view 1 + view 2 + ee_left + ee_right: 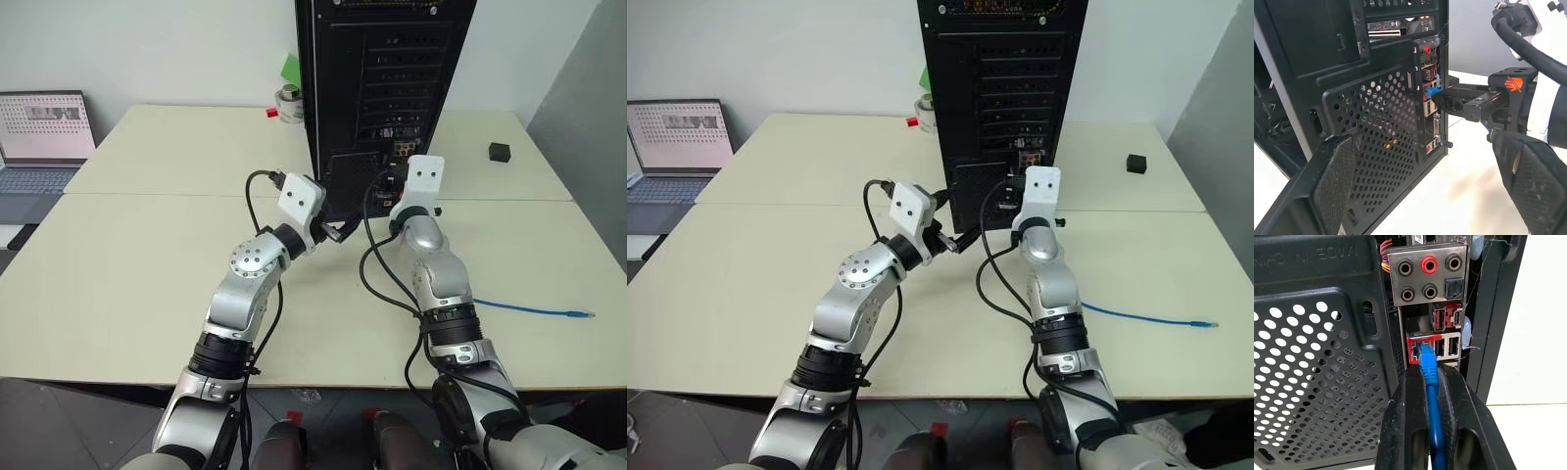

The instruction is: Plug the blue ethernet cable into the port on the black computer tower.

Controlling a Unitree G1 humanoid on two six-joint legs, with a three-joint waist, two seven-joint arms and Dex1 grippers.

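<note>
Right wrist view: right claw clamped on blue ethernet cable, plug tip at port of black computer tower. Left claw apart, near tower grille.

Black computer tower, perforated vent grille; bright-blue ethernet cable; red-rimmed port; cream table.
</note>
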